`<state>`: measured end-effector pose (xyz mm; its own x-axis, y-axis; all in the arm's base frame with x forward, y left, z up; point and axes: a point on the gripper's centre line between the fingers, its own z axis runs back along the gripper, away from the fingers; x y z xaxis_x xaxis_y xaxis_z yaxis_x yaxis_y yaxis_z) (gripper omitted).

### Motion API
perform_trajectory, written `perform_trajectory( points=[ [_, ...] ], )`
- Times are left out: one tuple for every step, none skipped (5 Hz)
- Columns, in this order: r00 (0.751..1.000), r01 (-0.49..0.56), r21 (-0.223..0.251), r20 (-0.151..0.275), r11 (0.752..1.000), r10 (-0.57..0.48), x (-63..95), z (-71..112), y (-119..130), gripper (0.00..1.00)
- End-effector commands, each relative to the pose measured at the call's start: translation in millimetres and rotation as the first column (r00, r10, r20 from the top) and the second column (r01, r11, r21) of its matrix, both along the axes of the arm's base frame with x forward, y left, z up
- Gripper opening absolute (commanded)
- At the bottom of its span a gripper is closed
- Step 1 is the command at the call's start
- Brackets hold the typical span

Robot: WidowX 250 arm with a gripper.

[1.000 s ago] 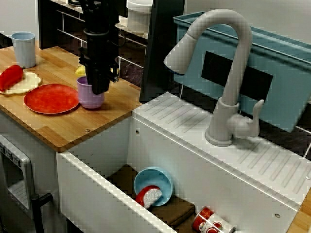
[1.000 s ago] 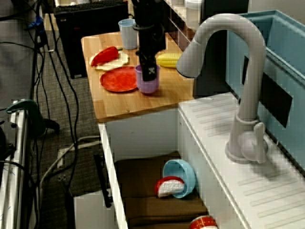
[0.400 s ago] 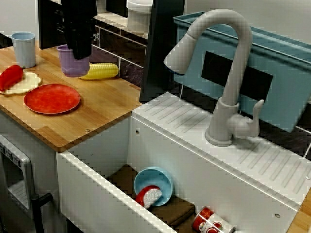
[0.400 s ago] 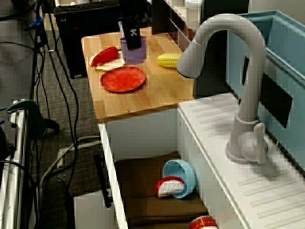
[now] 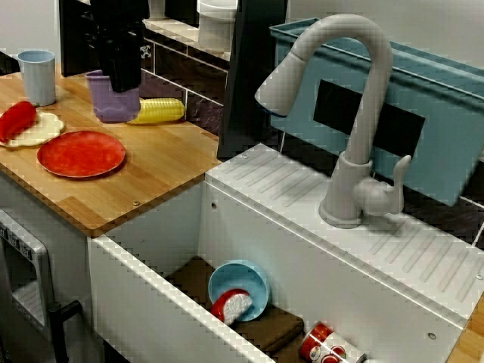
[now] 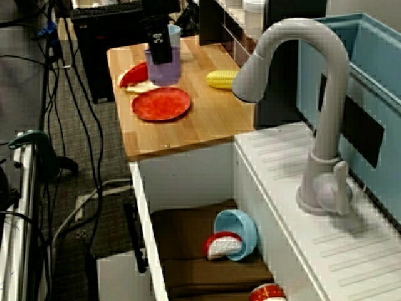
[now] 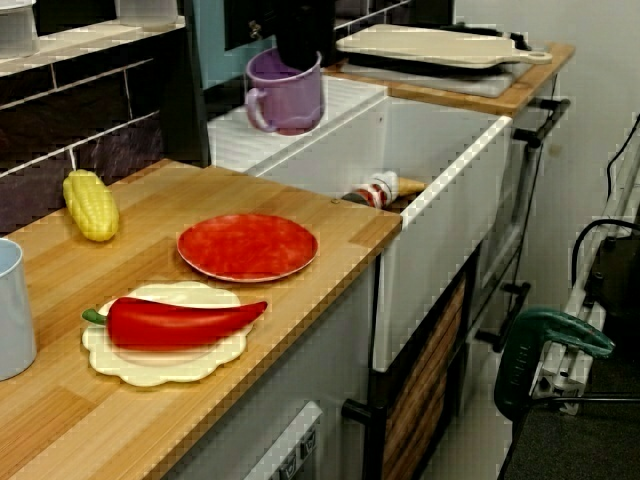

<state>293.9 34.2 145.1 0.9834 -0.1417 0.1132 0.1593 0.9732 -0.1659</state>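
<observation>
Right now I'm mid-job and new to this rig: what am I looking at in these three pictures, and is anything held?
It is one robot arm ending in a dark gripper. Two views look from the sink side, one lower and one higher. The third looks along the wooden counter towards the sink. The gripper is shut on the rim of a purple mug, held upright in the air above the counter. On the counter lie a red plate, a yellow corn cob, a red pepper on a cream plate and a blue cup. A blue bowl lies tipped in the sink, and a pale faucet stands behind it.
</observation>
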Motion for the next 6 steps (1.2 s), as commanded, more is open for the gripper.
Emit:
perform_trajectory(
  points=[
    [0.998,0.036,-0.006,0.060,0.999,-0.036,-31.9,22.3,-33,0.00],
    [0.997,0.004,-0.024,0.073,1.000,-0.002,-38.0,12.8,-51,0.00],
    [0.998,-0.007,-0.021,0.069,1.000,0.009,-39.3,-3.8,-71,0.00],
    [0.998,-0.006,-0.019,0.063,1.000,0.007,-39.6,-16.2,-87,0.00],
    [0.998,0.001,-0.005,0.063,1.000,0.000,-39.8,-25.8,-97,0.00],
    [0.999,0.003,0.005,0.054,1.000,-0.003,-39.4,-34.0,-106,0.00]
  ],
)
